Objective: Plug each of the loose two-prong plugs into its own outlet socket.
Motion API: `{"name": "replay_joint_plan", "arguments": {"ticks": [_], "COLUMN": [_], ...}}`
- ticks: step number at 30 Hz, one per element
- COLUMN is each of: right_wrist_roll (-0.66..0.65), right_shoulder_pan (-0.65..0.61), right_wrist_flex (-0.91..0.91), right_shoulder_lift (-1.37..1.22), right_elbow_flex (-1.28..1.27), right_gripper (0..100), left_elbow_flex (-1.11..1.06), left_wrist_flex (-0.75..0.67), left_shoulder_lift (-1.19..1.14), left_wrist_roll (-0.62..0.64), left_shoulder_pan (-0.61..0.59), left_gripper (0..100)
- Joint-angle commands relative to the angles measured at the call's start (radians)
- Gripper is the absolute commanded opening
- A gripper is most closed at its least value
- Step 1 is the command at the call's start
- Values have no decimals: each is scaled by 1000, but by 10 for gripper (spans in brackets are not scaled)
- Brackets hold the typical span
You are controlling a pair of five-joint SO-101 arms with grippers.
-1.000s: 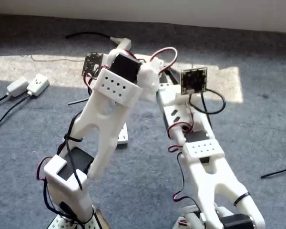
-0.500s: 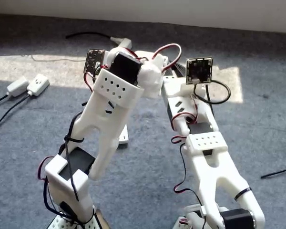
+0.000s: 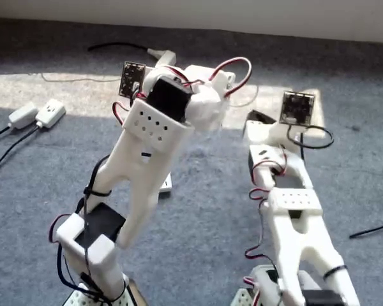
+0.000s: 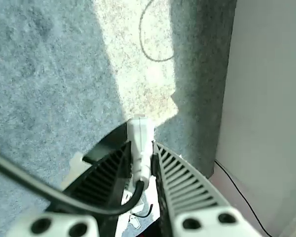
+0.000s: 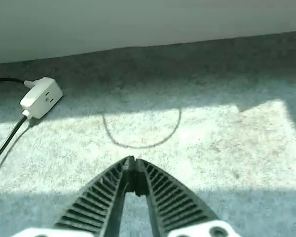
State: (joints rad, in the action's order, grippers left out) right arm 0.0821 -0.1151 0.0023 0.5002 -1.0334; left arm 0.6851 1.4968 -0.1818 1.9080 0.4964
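The right arm (image 3: 293, 210) has swung away from the left arm (image 3: 147, 146) toward the grey carpet's (image 3: 204, 217) right edge, and its right gripper (image 5: 134, 168) is closed on nothing. The left gripper (image 4: 141, 153) clamps a white two-prong plug (image 4: 138, 131) on a black cord, raised near the carpet's far edge. We judge one plug already plugged in: a white outlet socket block (image 5: 41, 98) holds it by that far edge, and a thin wire loop (image 5: 140, 145) lies between it and the right gripper.

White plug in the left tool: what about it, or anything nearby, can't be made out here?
- white plug in the left tool: prongs hidden behind its own body, left wrist view.
- white block: high view, mostly hidden under an arm.
- black cable: high view, cut off by the picture's edge.
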Motion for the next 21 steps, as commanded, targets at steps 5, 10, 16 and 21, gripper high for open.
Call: {"name": "replay_joint_plan", "arguments": {"ticks": [5,10,16,21], "right_wrist_roll": [87,117,114,107], "right_shoulder_pan": [74,76,74,74], "right_wrist_flex": [53,53,51,51], "right_shoulder_lift": [208,208,208,189], "right_elbow_flex": [-116,-205,-269,-311], "right_gripper": [8,8,8,8], "left_elbow_flex": [-2,-5,-5,-10], "left_wrist_flex": [-40,34,144,187], "left_shoulder_lift": [-94,-124,-122,-130], "left_wrist_roll": [3,2,2,2], "left_shoulder_pan": [-116,-177,-202,-200], "left_gripper": [11,11,11,11]}}
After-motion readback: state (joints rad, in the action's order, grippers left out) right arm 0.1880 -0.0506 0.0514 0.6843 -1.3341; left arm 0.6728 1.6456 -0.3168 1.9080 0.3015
